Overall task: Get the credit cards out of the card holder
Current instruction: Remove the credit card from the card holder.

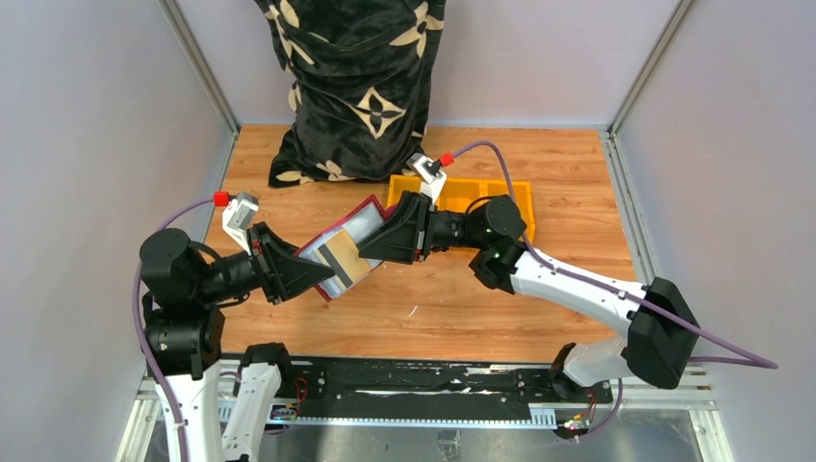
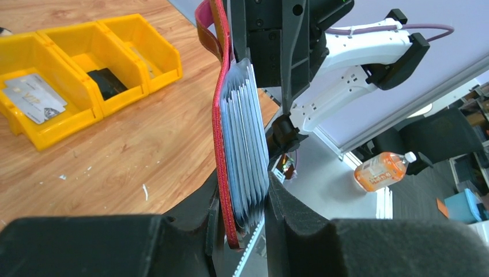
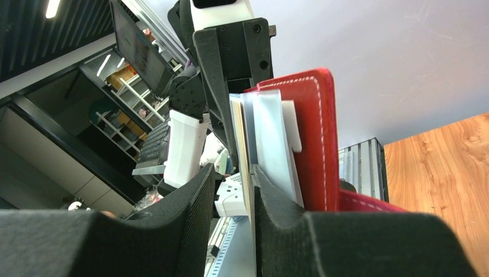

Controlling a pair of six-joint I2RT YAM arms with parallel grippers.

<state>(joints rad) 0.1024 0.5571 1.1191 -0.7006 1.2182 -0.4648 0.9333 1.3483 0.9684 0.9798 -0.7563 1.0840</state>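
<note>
The table (image 1: 577,318) carries a yellow bin (image 1: 524,207) at 1 o'clock from centre, with one grey card (image 2: 34,98) lying in an end compartment. The holder (image 1: 361,223) is held open above mid-table. The left gripper (image 2: 239,219) clamps its edge from 8 o'clock. The right gripper (image 3: 233,190) meets it from 2 o'clock, jaws apart around the edge of a tan card (image 3: 245,150), not pinching it. The step looks like pulling that striped card out. Next, the right jaws likely need to close on it, then draw toward 2 o'clock while the left opens to regrip.
</note>
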